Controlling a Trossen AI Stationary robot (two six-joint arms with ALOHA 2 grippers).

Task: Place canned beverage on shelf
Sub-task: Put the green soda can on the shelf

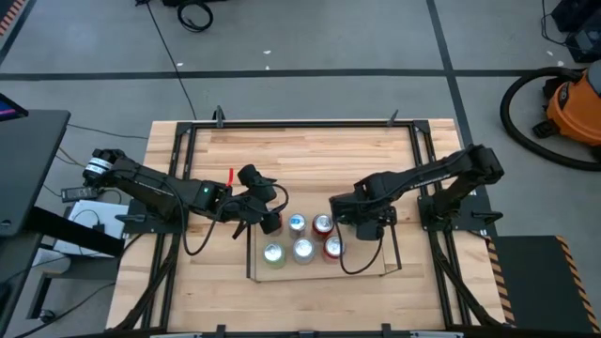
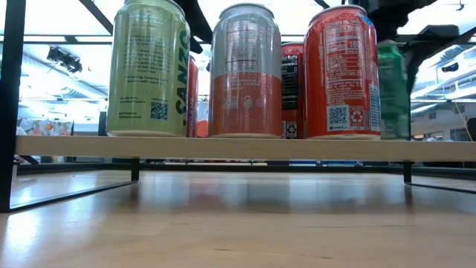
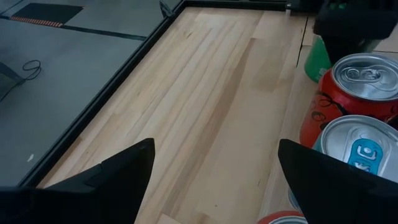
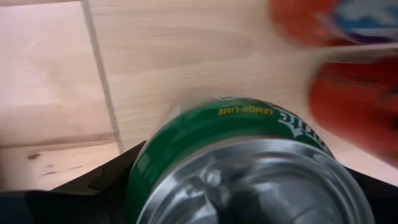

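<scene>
The shelf (image 1: 376, 260), a black rod frame with a pale wood floor (image 2: 238, 147), holds several upright cans, among them a pale green one (image 2: 149, 67), a silver and orange one (image 2: 245, 71) and a red one (image 2: 342, 71). My right gripper (image 1: 362, 222) stands over the shelf's right part, shut on a green lemon-lime can (image 4: 242, 155), which also shows in the low view (image 2: 392, 89) behind the red can. My left gripper (image 3: 214, 149) is open and empty at the shelf's far left corner (image 1: 266, 218), beside the cans. My right gripper pinches the green can between its two fingers (image 4: 93, 180), on opposite sides of the wall just below the top rim (image 4: 186, 134). The fingers come nearly straight down from above. The can is upright; its foot is at the shelf floor's level, and I cannot tell whether it rests there.
The black frame (image 1: 188, 127) borders the tabletop. Bare wood lies on the far half of the table (image 1: 310, 160) and at the shelf's near right corner (image 1: 371, 263). An orange vacuum (image 1: 573, 103) and cables are on the floor beyond the table.
</scene>
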